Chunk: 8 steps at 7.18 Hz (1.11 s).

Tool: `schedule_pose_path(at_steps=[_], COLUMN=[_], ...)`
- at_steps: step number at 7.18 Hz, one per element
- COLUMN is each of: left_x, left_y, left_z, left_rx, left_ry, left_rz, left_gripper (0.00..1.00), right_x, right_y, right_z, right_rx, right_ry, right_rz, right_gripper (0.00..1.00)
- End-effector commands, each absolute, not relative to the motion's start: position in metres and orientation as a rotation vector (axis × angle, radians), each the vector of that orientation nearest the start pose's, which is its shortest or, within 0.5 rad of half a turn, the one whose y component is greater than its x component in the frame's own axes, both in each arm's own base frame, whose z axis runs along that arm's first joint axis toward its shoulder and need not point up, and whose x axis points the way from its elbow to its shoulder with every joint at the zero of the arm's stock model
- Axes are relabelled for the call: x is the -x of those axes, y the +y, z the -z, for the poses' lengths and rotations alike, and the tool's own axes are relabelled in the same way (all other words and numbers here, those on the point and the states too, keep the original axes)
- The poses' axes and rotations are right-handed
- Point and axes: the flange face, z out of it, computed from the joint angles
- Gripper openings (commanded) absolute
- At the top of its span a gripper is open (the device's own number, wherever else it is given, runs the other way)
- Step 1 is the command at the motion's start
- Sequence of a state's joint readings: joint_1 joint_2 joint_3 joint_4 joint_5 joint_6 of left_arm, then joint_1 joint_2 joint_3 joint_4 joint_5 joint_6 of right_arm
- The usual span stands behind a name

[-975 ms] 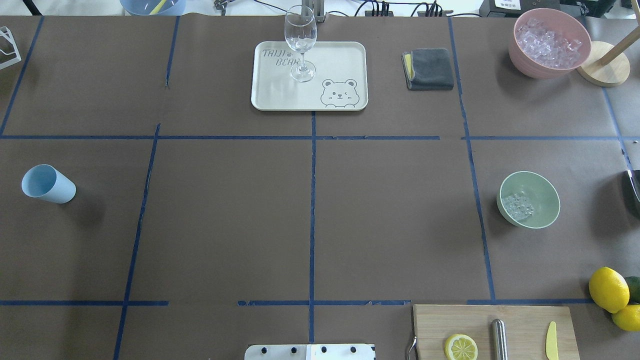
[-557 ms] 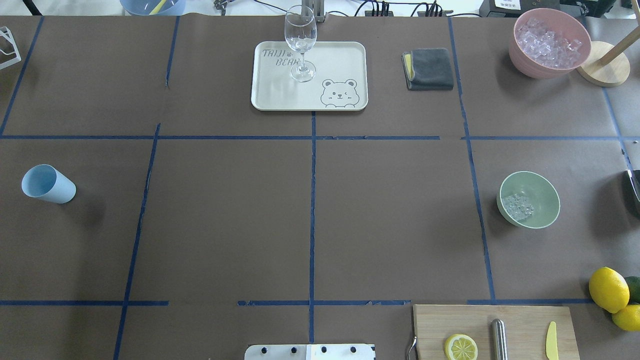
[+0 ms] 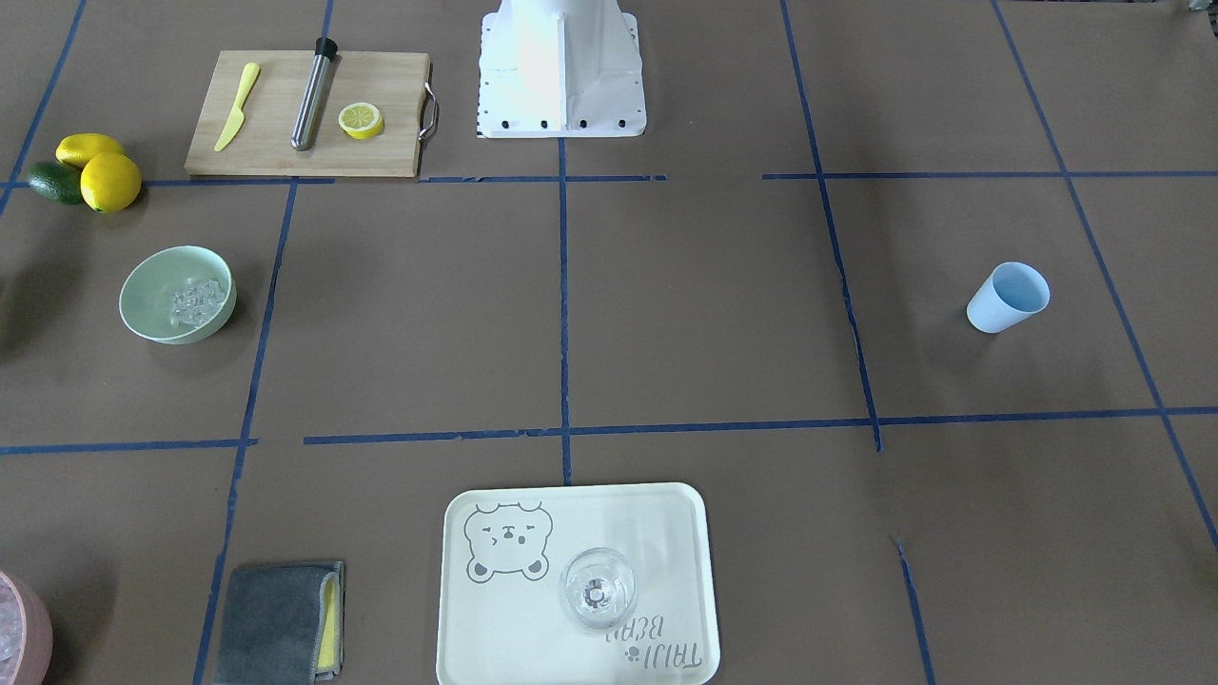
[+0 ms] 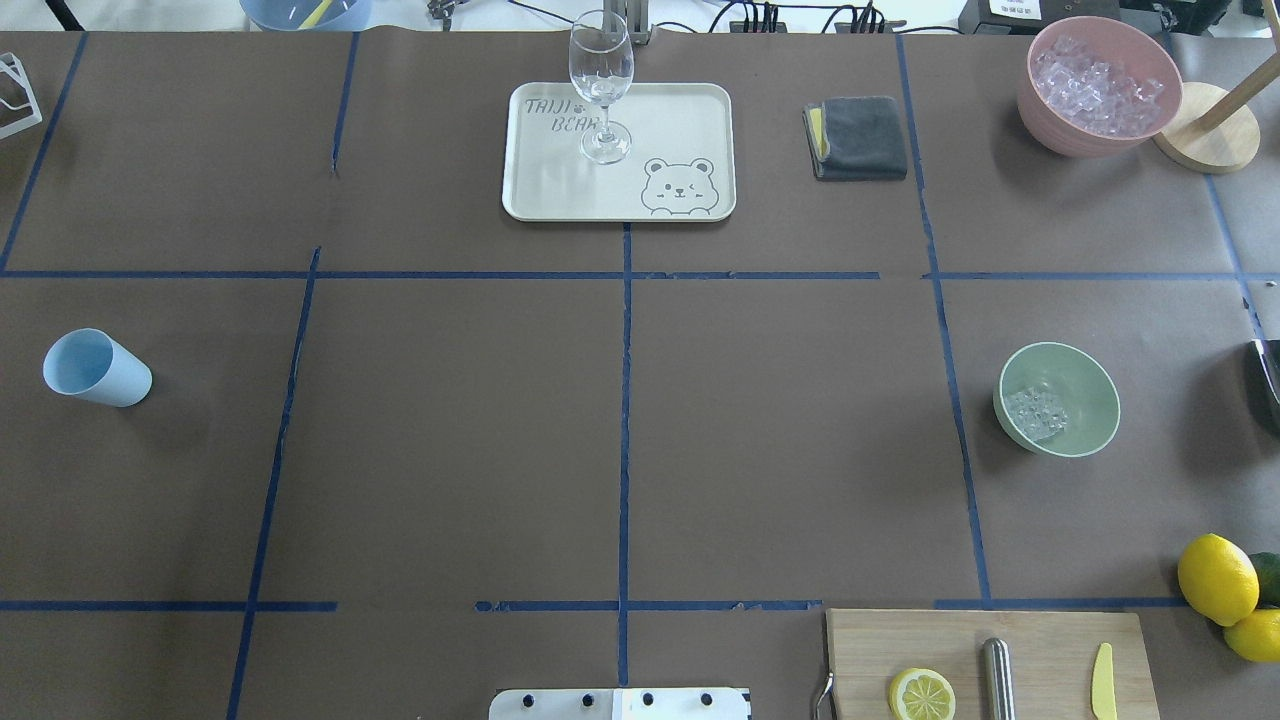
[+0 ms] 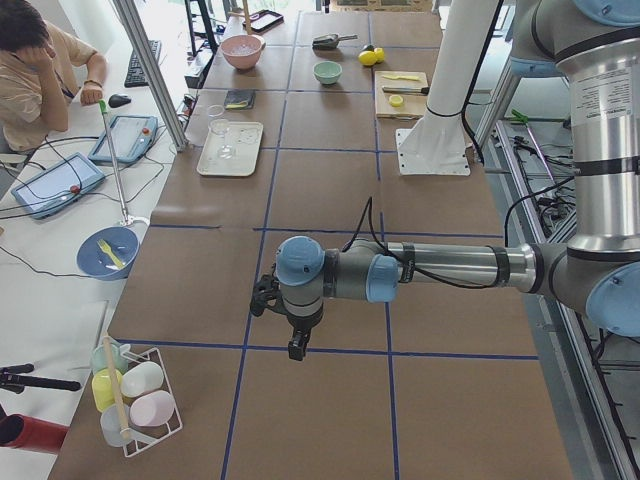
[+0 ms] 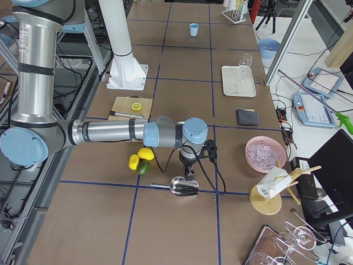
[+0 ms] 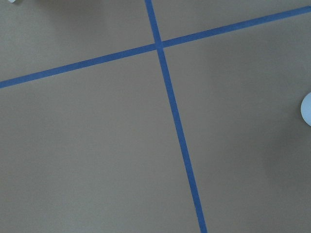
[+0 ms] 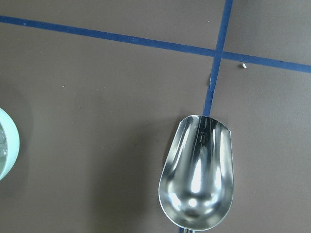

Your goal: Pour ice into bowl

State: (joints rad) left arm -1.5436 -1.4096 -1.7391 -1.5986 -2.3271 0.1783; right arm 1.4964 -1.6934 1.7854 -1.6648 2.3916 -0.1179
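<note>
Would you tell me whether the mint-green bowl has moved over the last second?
No. In the overhead view the mint-green bowl sits just right of the same blue tape line as before, its ice heaped on the same side.

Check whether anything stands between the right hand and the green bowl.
Nothing visible does. The right hand hangs over the empty scoop, and the right wrist view shows only bare brown paper between scoop and bowl. The bowl already holds ice.
</note>
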Motion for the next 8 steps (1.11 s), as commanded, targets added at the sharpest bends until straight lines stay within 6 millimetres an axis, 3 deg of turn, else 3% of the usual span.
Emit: schedule_pose_path(at_steps=[1,3,4,5,6,8], left_x=[0.055,0.055,0.054,0.057,0.057,0.056], left_y=[-0.424,-0.422,-0.421,-0.398,-0.388,-0.392], left_z=[-0.659,-0.665,-0.658,-0.642,-0.657,-0.643], left_rx=[-0.062,-0.029,0.023,0.008,0.037,-0.035], left_ry=[0.752,0.756,0.771,0.78,0.782,0.786], left_rz=[-0.19,-0.139,0.033,0.049,0.061,0.028], left_gripper=[1.0,1.0,1.0,1.0,1.0,1.0], right_x=[-0.026,-0.025,-0.024,-0.024,-0.021,-0.021], right_y=[-0.442,-0.439,-0.432,-0.438,-0.439,-0.437], right_z=[-0.614,-0.613,-0.603,-0.601,-0.603,-0.607], right_rx=[-0.019,-0.019,-0.033,-0.039,-0.034,-0.024], right_ry=[-0.817,-0.825,-0.826,-0.809,-0.788,-0.788], right_rz=[0.189,0.191,0.2,0.206,0.214,0.21], right_gripper=[1.0,1.0,1.0,1.0,1.0,1.0])
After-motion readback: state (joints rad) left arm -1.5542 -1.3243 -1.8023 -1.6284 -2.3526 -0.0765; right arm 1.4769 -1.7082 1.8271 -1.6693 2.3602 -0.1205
